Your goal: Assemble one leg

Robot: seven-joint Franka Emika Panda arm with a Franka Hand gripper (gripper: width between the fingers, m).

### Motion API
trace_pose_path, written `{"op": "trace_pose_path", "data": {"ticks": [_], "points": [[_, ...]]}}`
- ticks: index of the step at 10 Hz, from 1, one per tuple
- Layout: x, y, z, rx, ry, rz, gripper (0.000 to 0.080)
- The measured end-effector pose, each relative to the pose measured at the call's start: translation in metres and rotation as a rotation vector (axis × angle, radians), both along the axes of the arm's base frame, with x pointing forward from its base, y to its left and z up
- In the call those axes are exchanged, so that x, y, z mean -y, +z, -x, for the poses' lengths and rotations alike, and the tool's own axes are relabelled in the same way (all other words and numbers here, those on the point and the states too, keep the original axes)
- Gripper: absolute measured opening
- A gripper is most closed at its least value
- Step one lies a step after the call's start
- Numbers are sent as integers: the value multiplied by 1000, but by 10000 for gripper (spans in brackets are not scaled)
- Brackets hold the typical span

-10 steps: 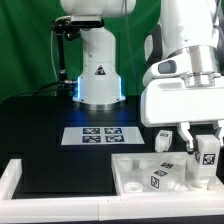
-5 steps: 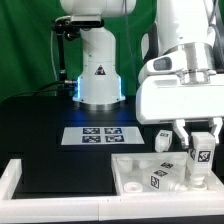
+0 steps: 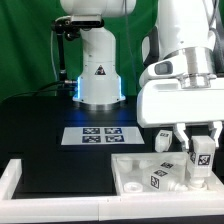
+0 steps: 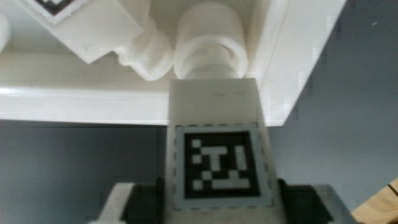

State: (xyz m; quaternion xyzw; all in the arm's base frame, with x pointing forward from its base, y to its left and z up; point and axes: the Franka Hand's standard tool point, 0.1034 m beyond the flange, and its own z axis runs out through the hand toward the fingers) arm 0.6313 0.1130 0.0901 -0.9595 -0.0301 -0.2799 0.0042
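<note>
While the arm is hanging over the near right of the scene, the gripper (image 3: 203,140) is pinching the leg (image 3: 204,153) between its two fingers (image 4: 134,203), with the tag (image 4: 221,160) facing outward. The leg is sitting upright over the white panel (image 3: 135,165); whether it is touching the panel cannot be told. A second leg (image 3: 163,141) is standing at the panel's far edge and a third leg (image 3: 158,181) is lying on it. The marker board (image 3: 100,135) is resting farther left on the table (image 3: 40,130).

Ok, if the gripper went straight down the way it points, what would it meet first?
Probably the white panel, and the leg shut in its jaws would touch it before the gripper itself. Exact landing spot is unclear; depth is hard to judge.
</note>
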Motion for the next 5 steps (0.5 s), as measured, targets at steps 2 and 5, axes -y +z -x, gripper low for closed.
{"op": "trace_pose_path", "data": {"ticks": [2,5], "points": [[1,-7,1,-8,0,4,287],[1,-14,-2,12,3,10,287]]}}
